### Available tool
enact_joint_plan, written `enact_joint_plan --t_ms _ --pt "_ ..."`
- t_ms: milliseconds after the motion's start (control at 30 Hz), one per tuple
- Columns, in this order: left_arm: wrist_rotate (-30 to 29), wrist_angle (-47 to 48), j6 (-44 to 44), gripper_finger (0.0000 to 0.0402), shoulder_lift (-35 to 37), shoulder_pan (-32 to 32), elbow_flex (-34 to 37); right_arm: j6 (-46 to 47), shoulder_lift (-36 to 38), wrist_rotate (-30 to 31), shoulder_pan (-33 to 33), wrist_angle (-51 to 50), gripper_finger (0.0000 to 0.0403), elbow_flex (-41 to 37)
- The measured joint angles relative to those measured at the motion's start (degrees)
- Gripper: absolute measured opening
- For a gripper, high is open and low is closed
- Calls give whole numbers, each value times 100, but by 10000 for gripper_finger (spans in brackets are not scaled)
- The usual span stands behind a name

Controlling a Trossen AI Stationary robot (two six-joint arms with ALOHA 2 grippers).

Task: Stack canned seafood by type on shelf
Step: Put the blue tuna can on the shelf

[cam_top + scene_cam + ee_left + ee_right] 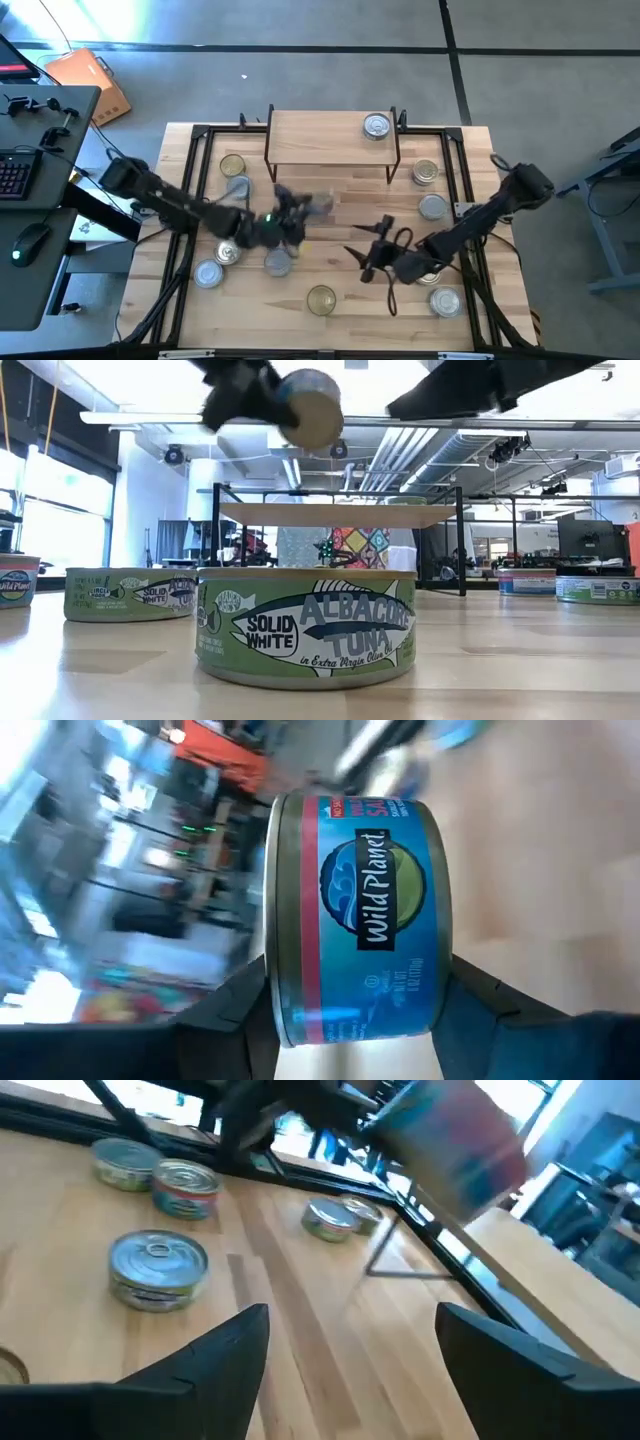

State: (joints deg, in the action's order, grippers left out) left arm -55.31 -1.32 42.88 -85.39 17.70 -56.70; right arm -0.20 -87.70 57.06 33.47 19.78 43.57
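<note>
1. Shelf (330, 135), a low light-wood board on thin black wire legs, stands at the far middle of the butcher-block tabletop (330, 325) and serves here as the landmark.
2. One short round silver tin with a pull-ring top (377, 126) sits on the shelf, toward its right end.
3. The left gripper (300, 212) is in front of the shelf, just off its front edge and a little left of its middle, raised above the tabletop.
4. Its dark fingers (235, 1010) are clamped on a blue-labelled round tin with a red band (355, 920), held on its side; the label reads "Wild Planet".
5. In the low view that held tin (312, 405) hangs in the air above the level of the shelf board (340, 514).
6. The right gripper (372, 252) is farther in front of the shelf, below its right half, with its two fingers (215, 1355) spread apart and nothing between them.
7. Loose tins lie around the shelf: a gold-topped one (232, 166) just left of it, two silver ones (425, 173) just right of it, and several more well in front.
8. Nearest the low camera stands a green-labelled tin marked "Solid White Albacore Tuna" (306, 626), directly in front of the shelf.
</note>
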Motion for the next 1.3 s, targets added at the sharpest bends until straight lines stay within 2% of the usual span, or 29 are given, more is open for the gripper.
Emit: enact_joint_plan --t_ms 100,200,333,433,500,733,1067,1300 --pt "621 14 1240 172 7 -878 -484 540 89 86 173 -416 280 -2" --pt "1603 116 1937 172 -137 -1775 -927 936 48 99 296 -603 281 -2" --pt "2548 300 2243 172 -488 -2781 -1307 1411 -55 139 388 -876 281 -7" --pt "2997 355 2278 172 -770 -3268 -1407 1676 -84 146 412 -1041 281 -8" --pt "3092 363 2323 174 -918 -3458 -1453 1824 -85 148 420 -1100 281 -13" --pt "3092 374 2688 232 -1235 -3657 -1472 1827 -85 279 417 -1149 281 -13" --pt "3066 629 2975 271 -1193 -3649 -1480 1827 -85 277 415 -1187 281 -13" --pt "3039 1179 2596 305 -976 -3833 -1480 1833 -85 269 407 -1227 281 -13"
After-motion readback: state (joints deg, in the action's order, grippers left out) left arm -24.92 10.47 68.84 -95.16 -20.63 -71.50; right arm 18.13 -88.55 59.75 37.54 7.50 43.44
